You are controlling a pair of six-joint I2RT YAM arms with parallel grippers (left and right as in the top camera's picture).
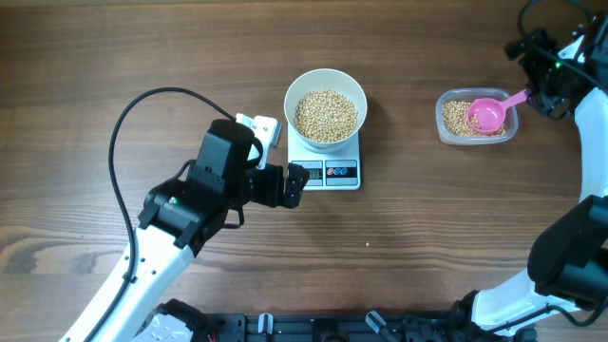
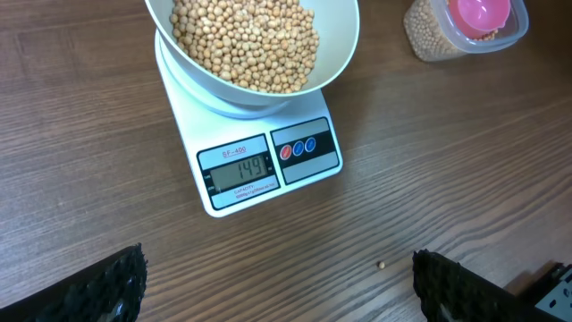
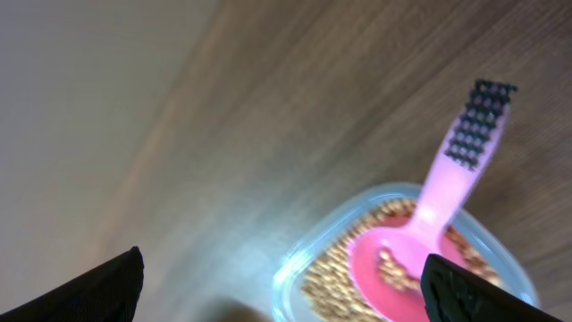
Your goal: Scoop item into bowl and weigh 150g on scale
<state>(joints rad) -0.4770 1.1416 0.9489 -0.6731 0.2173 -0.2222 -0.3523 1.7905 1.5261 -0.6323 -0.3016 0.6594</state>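
Surface (image 1: 95,57): brown wood-grain, no covering. Directly on it: scale (image 1: 332,173) approx. ctr, display side facing robot; clear plastic tub (image 1: 441,114) to scale's right, well apart. One stray bean (image 2: 382,265) near scale's front-right corner, not touching.

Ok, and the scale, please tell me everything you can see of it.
The scale is small, flat and white, plastic by its look, lying level on the wooden table. Its front holds a grey display reading 149, marked SF-400, beside a dark panel with small round red and blue buttons. A white bowl of beans stands on its platform. Nothing else touches it; the open left end effector is near its front, apart from it.
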